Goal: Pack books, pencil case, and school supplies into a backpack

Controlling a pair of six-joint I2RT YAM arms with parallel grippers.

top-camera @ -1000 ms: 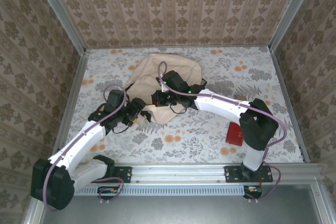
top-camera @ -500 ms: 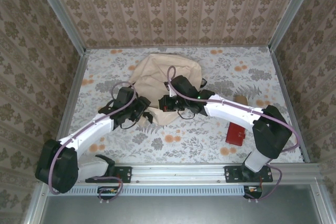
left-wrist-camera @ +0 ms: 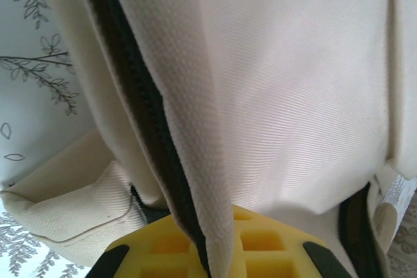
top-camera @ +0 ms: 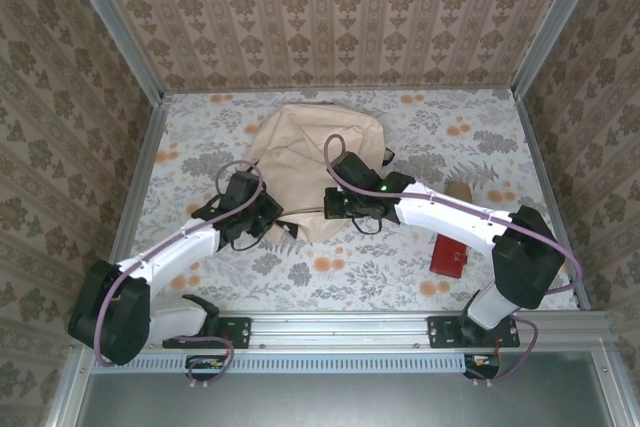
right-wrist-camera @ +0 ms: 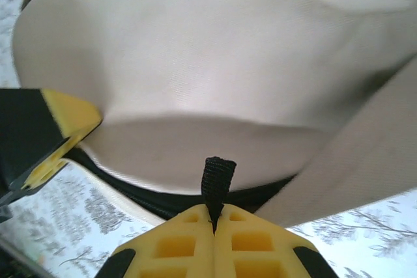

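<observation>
— State of your tools?

— My left tool (left-wrist-camera: pixel 207 255) is clamped on a fold of the backpack (top-camera: pixel 312 152), with cloth and the dark zipper (left-wrist-camera: pixel 150 128) caught in its grip. My right tool (right-wrist-camera: pixel 214 236) is closed tight, pinching a black tab (right-wrist-camera: pixel 218 180) at the bag's dark-edged seam.

— Location of the backpack?

— On the desk (top-camera: pixel 470 147), toward the middle rear. Its near edge is held by both tools, left and right.

— Other items noted?

— One red pouch (top-camera: pixel 448 255), on the desk to my right, well apart from the bag.
</observation>
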